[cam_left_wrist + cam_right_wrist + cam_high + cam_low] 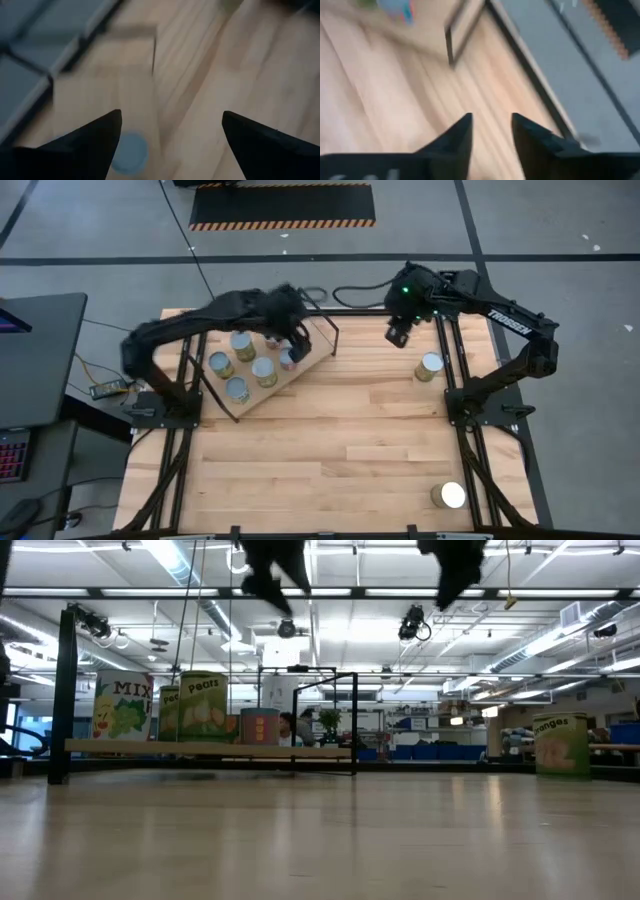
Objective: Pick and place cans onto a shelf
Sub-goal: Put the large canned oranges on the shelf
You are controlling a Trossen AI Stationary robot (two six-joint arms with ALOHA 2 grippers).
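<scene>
Six cans (243, 346) are sitting on the shelf (290, 376), two on the worktop (330, 440) — my left hand (291, 338) is gaping wide, right hand (398, 332) slightly parted, both holding nothing.

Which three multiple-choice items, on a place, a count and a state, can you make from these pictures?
1. The left gripper hangs over
A. the shelf
B. the floor
C. the table's near right corner

2. Cans standing on the table, off the shelf:
A. none
B. two
C. five

3. The left gripper's fingers are
A. shut on a can
B. shut, empty
C. apart, empty

Key:
1 A, the high view shows it above the shelf's cans.
2 B, one can stands at the right and another at the near corner.
3 C, the left wrist view shows a wide gap.
</scene>
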